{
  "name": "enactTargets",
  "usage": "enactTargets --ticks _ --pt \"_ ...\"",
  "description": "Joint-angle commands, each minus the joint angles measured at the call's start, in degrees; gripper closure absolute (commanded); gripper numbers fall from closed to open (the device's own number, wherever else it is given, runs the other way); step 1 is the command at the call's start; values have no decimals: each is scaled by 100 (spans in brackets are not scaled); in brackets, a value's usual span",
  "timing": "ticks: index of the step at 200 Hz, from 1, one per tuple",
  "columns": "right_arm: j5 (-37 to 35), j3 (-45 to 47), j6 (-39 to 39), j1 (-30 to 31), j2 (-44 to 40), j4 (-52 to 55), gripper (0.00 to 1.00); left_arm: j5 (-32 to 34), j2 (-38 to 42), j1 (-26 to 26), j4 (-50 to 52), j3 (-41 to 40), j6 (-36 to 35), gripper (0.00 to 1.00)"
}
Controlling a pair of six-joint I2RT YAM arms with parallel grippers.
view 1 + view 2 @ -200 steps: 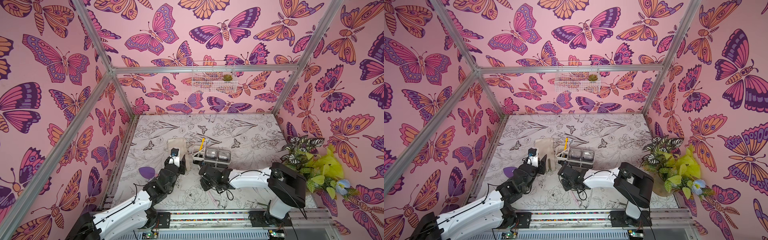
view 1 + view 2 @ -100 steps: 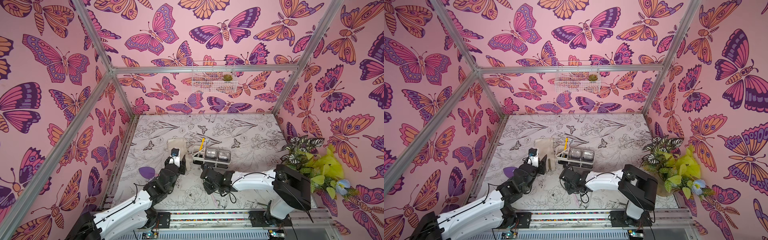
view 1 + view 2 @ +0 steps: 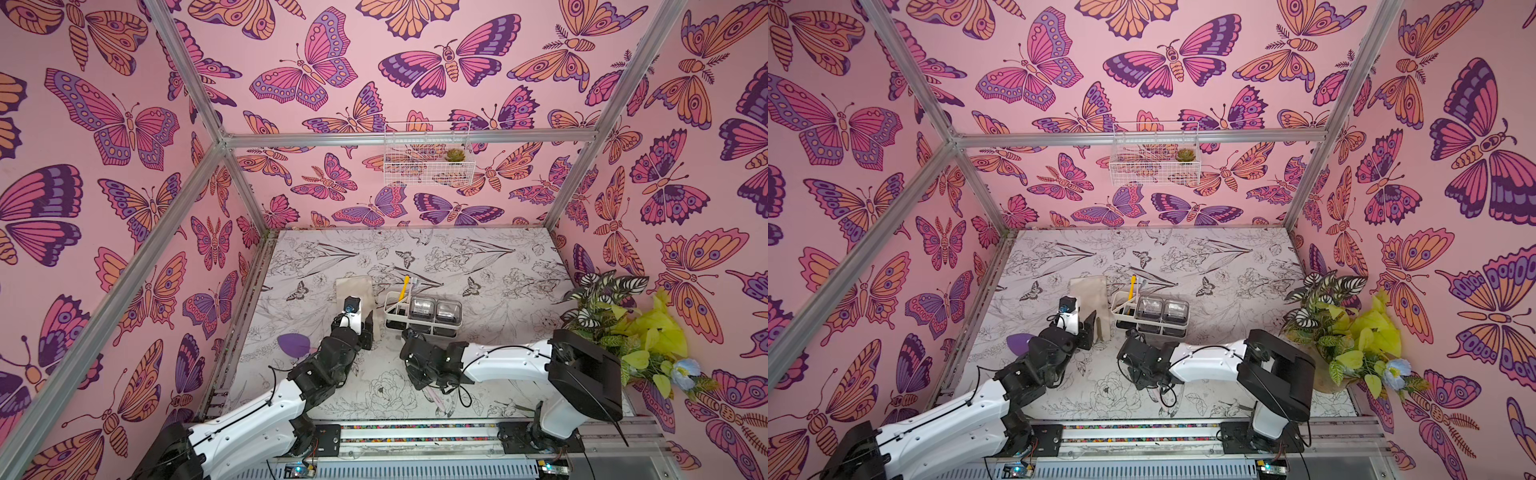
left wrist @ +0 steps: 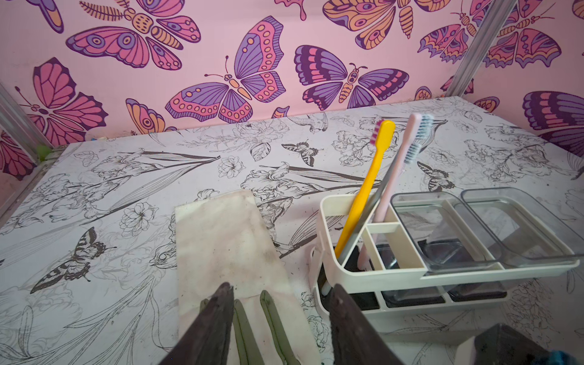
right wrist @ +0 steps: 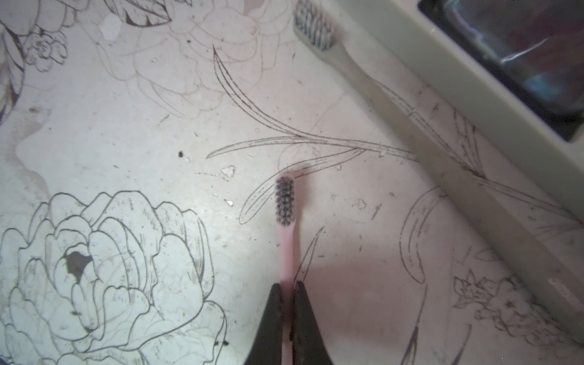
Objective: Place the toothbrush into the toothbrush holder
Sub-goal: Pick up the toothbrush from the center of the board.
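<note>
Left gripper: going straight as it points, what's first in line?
Probably the cloth, flat just ahead of the left gripper, between its open jaws. The holder sits beside that line; depth is unclear, so a jaw might clip it.

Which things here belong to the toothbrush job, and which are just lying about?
Job: pink toothbrush, held in the right gripper; toothbrush holder.
Lying about: cloth; potted plant; wire basket; purple leaf-shaped piece.
</note>
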State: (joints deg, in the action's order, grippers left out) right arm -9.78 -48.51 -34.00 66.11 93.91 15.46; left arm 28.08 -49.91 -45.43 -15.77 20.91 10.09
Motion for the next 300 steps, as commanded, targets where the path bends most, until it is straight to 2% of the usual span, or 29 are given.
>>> enactTargets --ticks 1,46,80,110,182,221,300 --pt "-168 18 185 32 -341 16 100 -491 -111 -1 -30 121 -168 49" --pt "-471 219 340 29 -1224 -176 100 -1307 -234 -1 -128 216 -78 49" --pt "-788 417 516 28 -1643 -268 100 -2145 -389 111 -155 400 500 49" --pt "-878 473 634 25 -1812 -339 100 -2603 -567 172 -390 378 960 49" --pt "-1267 172 973 31 -1671 -384 100 -3344 -1092 290 -499 649 2094 50" --pt "-1328 -12 1180 29 -1532 -570 100 -3707 -1242 299 -551 754 2196 54" --pt "-1410 49 1429 32 -1774 -1015 100 -3827 -1203 298 -522 844 2397 60"
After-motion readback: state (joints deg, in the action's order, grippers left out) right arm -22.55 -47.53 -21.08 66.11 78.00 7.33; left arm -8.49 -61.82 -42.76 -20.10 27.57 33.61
